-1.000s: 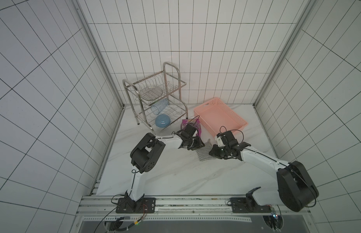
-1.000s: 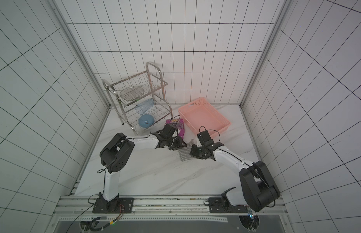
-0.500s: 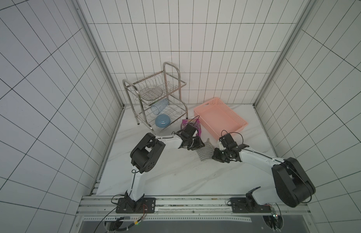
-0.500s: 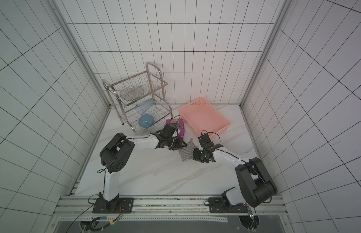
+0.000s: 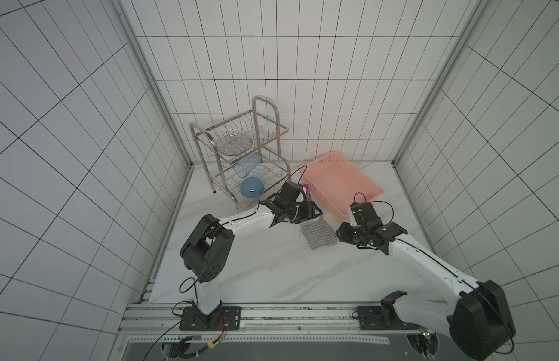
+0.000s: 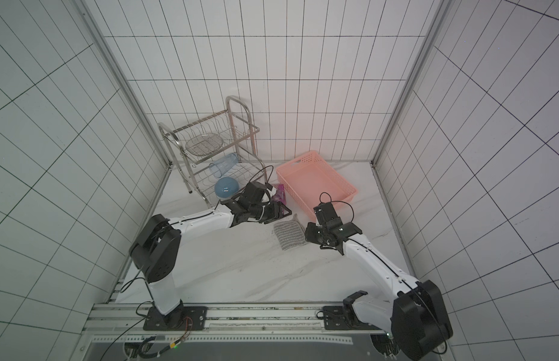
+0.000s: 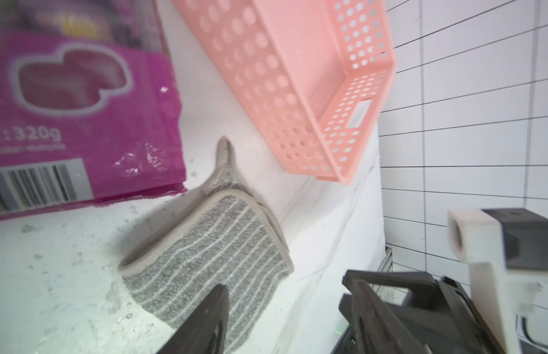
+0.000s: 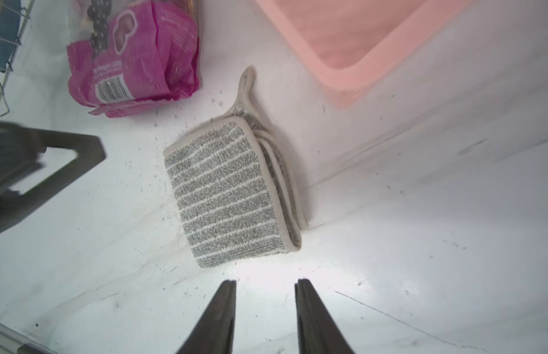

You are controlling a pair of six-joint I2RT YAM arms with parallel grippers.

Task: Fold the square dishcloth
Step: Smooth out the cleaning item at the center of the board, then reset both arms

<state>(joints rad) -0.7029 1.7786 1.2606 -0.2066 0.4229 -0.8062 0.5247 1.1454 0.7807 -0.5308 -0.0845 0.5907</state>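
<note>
The square dishcloth (image 5: 318,236) (image 6: 289,235) lies folded on the white marble table, grey with fine light stripes and a plain border. Its layered edges and corner loop show in the right wrist view (image 8: 226,196). My left gripper (image 5: 312,212) (image 7: 285,282) hovers open over the cloth's far end (image 7: 211,254), and nothing is between its fingers. My right gripper (image 5: 340,233) (image 8: 266,281) stands open just off the cloth's right edge, apart from it and empty.
A pink basket (image 5: 340,184) sits close behind the cloth to the right. A magenta snack packet (image 8: 138,55) lies just behind the left gripper. A metal dish rack (image 5: 240,150) with a blue bowl (image 5: 252,187) and a glass stands at the back left.
Both grippers have opened and let go of the dishcloth, which now lies folded on the table. The right gripper has drawn back a little to the cloth's right side.
</note>
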